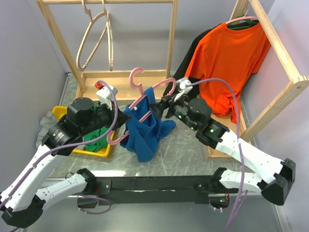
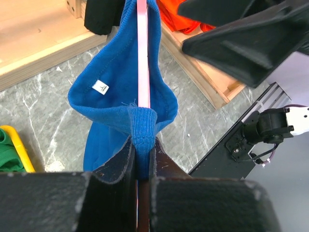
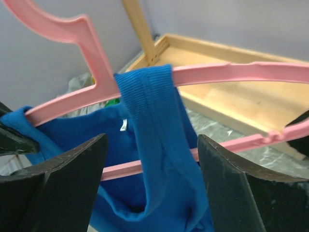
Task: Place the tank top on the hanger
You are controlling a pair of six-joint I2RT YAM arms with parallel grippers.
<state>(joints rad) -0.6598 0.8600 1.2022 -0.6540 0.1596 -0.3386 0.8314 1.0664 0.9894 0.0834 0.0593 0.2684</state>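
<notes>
The pink hanger (image 1: 138, 77) is held in the air above the table's middle, tilted, hook upward. The royal-blue tank top (image 1: 145, 130) hangs from it, one strap over each arm. My left gripper (image 1: 119, 126) is shut on the hanger's lower left arm, pinching a blue strap (image 2: 143, 126) against the pink bar (image 2: 143, 48). The white neck label (image 2: 100, 87) shows inside the neckline. My right gripper (image 1: 161, 107) stands open, its fingers either side of the other strap (image 3: 154, 121), which is draped over the hanger's arm (image 3: 231, 72) and touches neither finger.
A wooden rack (image 1: 171, 34) at the back carries pale beige hangers (image 1: 96, 34). An orange t-shirt (image 1: 227, 63) hangs on the right rack. A yellow bin (image 1: 62, 112) with a green garment (image 1: 96, 141) sits left. The rack's wooden base (image 3: 231, 101) lies just behind the hanger.
</notes>
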